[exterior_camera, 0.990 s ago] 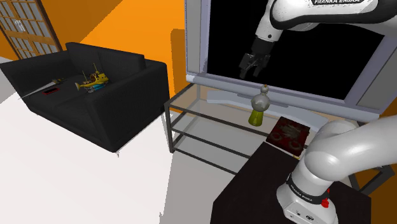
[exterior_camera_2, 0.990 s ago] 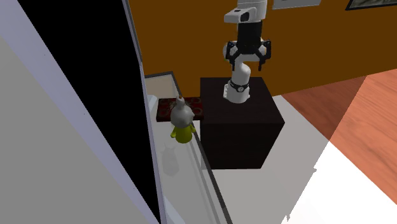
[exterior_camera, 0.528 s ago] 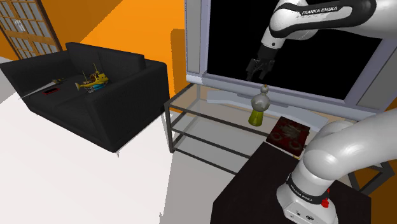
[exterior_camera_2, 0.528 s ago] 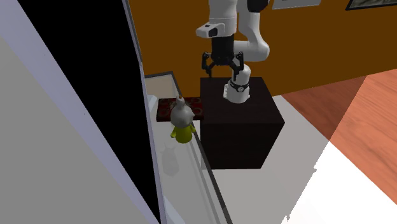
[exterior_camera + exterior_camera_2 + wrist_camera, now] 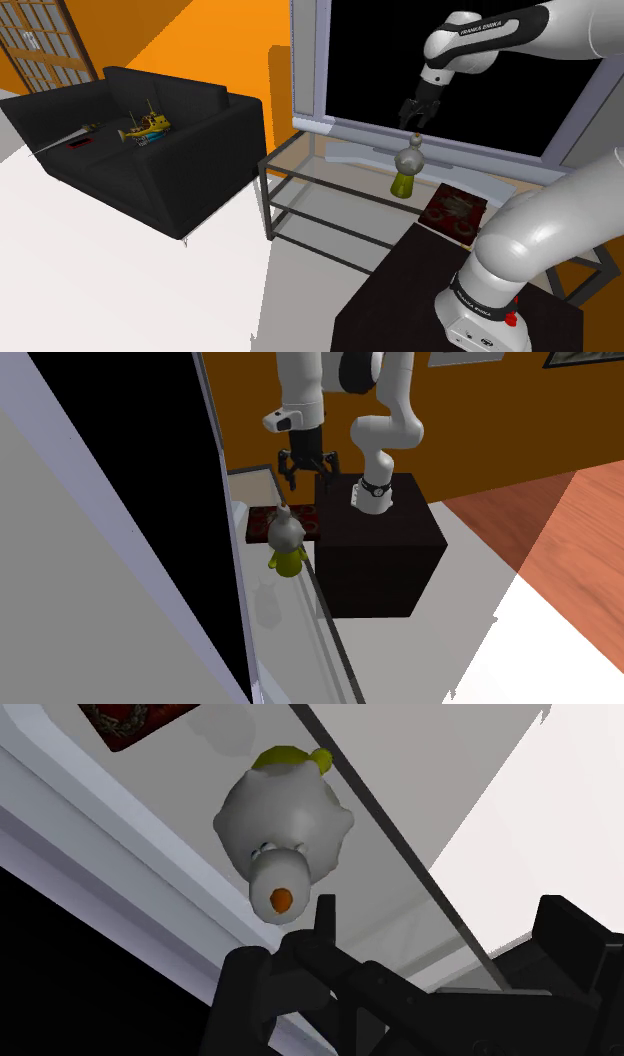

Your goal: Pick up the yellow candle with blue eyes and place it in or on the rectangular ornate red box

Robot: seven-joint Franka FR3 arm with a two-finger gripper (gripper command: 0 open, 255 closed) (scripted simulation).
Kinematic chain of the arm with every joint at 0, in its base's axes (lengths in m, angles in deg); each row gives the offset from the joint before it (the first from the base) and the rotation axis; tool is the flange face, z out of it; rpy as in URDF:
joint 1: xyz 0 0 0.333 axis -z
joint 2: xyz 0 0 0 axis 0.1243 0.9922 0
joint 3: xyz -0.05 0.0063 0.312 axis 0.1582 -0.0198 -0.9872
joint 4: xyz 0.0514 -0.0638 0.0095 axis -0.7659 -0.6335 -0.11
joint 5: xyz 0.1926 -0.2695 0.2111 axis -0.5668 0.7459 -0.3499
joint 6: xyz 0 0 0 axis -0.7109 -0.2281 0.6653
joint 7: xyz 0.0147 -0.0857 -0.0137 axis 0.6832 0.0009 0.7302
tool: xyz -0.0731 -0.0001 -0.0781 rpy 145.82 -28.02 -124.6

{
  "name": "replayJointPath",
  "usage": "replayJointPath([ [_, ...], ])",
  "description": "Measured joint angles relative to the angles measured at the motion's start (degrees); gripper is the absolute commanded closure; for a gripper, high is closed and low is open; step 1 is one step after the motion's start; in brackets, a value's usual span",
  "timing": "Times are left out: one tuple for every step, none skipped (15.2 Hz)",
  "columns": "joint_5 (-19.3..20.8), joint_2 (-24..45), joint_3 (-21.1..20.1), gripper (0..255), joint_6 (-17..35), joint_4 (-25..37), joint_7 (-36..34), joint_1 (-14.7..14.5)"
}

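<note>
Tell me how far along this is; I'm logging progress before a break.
Nothing looks finished yet: the candle stands on the glass table, beside the red box, not in it. In hand: the gripper hovers above the candle, fingers open, touching nothing. Left: descend, grasp, lift, and set it on the box.

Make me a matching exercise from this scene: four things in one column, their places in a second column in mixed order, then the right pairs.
Things
1. candle
2. red box
3. toy boat
4. tool

Places
A. on the black sofa
B. in the air just above the candle, fingers apart
C. upright on the glass table, in front of the big screen
D. flat on the glass table, next to the black stand

Pairs: 1-C, 2-D, 3-A, 4-B
</note>
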Motion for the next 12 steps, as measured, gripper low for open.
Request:
replayJointPath([
  [-0.4,1.7,1.4,0,0.7,0.8,1.3,0.1],
  [-0.9,3.4,2.7,0,1.2,1.7,2.6,0.2],
  [-1.4,4.9,3.9,0,1.6,2.5,3.8,0.3],
  [-2.0,6.4,4.9,0,2.0,3.2,4.7,0.3],
  [-2.9,8.4,6.3,0,2.6,4.4,6.3,0.3],
  [-3.5,9.8,7.3,0,2.9,5.1,7.5,0.4],
  [-4.0,10.8,7.9,0,3.4,5.3,8.1,0.4],
  [-4.3,11.3,8.1,0,4.1,5.1,8.4,0.4],
  [-4.6,11.7,8.2,0,4.8,4.7,8.6,0.3],
  [-4.7,12.0,8.3,0,5.5,4.2,8.8,0.3],
  [-5.0,12.3,8.5,0,6.3,3.6,9.1,0.2],
  [-5.3,12.9,8.6,0,7.1,3.3,9.3,0.1],
])
